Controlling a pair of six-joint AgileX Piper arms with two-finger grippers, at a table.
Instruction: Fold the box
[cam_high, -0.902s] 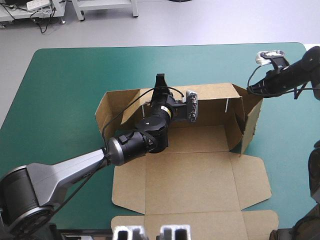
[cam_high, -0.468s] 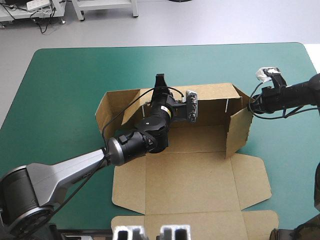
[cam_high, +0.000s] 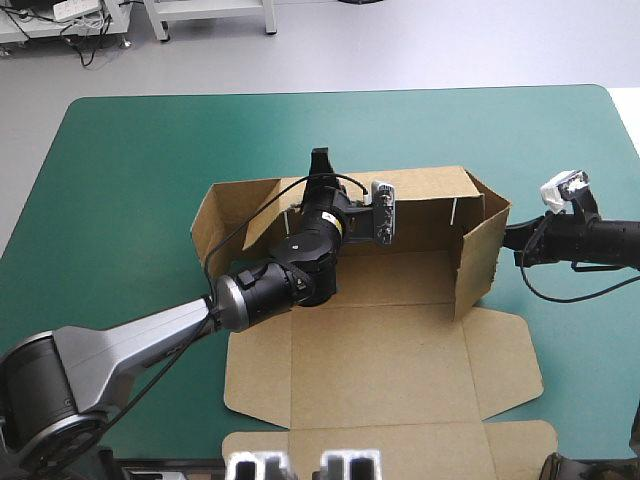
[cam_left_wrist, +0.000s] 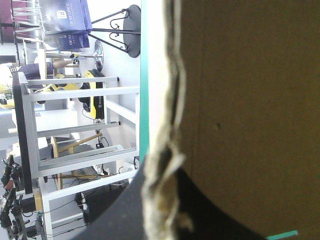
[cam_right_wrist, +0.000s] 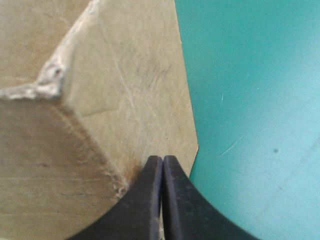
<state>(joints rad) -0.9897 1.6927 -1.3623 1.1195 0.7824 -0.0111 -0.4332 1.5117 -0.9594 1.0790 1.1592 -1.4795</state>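
Table (cam_high: 120, 160): teal-green cover, fills most of my high view.

Box (cam_high: 380, 360): brown, sits right of table centre and runs toward the near edge. The near part is flat on the cover. Back wall (cam_high: 425, 200) is up. Right flap (cam_high: 480, 260) is up and swung inward off the back wall's end. Left flap (cam_high: 215, 215) is also raised and angles outward.

Left arm comes in diagonally over the box's left half and reaches the back wall. Left claw (cam_high: 320, 160) is at that wall's top rim, roughly mid-length. On the wrist cam the raw board edge runs straight up between the black fingers (cam_left_wrist: 120, 210), one on each side. So it is all but closed and clamped on the wall.

Right arm comes in low from the table's right side. Right claw (cam_high: 510, 238) is fully closed with nothing in it. Its tip is at the right flap's outer face. On the wrist cam the fingers meet in one point over the board, just inside the flap's free edge, with bare cover beside it. I can't confirm contact.

Hard to see:
- The left arm covers the box floor's left part and the wall's base there.
- The left wrist cam is about half board, too close to show much of the box; the rest is mostly the room beyond.
- The box's nearest flap (cam_high: 390, 448) is cut off at the bottom of the high view.
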